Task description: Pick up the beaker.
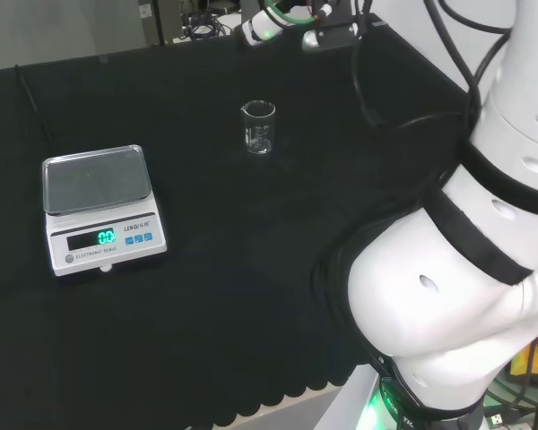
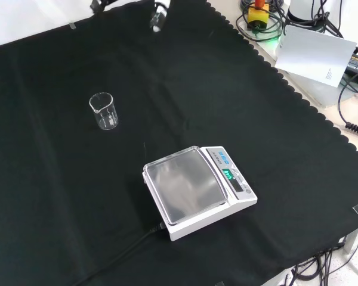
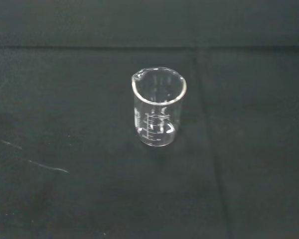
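A small clear glass beaker [image 1: 258, 128] stands upright and empty on the black cloth, spout at its rim. In the front view the beaker [image 2: 104, 111] is at the upper left. The wrist view looks at the beaker [image 3: 158, 106] from a distance, with bare cloth all round it. Part of the hand [image 1: 264, 27] shows at the top edge of the head view, well beyond the beaker and apart from it. The hand [image 2: 157, 15] also shows in the front view, as a small piece at the top edge, up and to the right of the beaker.
A white digital scale [image 1: 99, 208] with a steel pan and lit green display sits at the left in the head view; the scale [image 2: 197, 190] is near the middle in the front view. The arm's white links [image 1: 457, 269] stand at the head view's right.
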Motion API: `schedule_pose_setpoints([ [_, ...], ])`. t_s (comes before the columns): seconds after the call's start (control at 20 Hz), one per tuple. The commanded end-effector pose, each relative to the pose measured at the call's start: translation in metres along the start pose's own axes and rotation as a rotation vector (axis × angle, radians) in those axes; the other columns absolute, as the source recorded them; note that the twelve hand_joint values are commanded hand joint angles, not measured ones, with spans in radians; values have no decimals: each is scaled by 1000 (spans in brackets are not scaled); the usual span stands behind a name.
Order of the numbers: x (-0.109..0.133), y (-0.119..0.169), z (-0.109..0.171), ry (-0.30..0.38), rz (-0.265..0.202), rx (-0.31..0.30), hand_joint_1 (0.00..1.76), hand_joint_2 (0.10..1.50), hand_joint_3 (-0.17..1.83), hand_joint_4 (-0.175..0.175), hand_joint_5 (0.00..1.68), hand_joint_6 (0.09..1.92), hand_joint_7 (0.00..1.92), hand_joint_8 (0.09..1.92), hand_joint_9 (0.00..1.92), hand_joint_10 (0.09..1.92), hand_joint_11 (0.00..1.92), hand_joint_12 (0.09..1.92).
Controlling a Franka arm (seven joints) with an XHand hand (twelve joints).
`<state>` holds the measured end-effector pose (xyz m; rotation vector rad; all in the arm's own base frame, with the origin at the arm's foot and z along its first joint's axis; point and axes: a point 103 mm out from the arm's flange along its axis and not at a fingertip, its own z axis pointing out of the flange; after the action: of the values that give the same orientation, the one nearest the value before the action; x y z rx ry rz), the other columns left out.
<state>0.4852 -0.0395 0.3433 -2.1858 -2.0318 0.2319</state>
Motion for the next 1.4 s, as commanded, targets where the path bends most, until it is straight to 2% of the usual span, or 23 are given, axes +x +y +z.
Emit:
schedule_pose_setpoints([
  [0.05, 25, 69, 59, 15, -73, 61, 349, 702, 166, 13, 0, 87, 0, 499, 105, 823, 0, 1336],
  [0.3, 35, 84, 84, 19, -83, 84, 349, 706, 156, 15, 0, 87, 0, 470, 91, 823, 0, 1324],
  [0.9, 3, 116, 128, 30, -16, 145, 348, 708, 150, 16, 0, 87, 0, 459, 86, 824, 0, 1315],
  [1.4, -7, 152, 155, 25, 7, 180, 348, 710, 146, 16, 0, 87, 0, 455, 85, 825, 0, 1309],
])
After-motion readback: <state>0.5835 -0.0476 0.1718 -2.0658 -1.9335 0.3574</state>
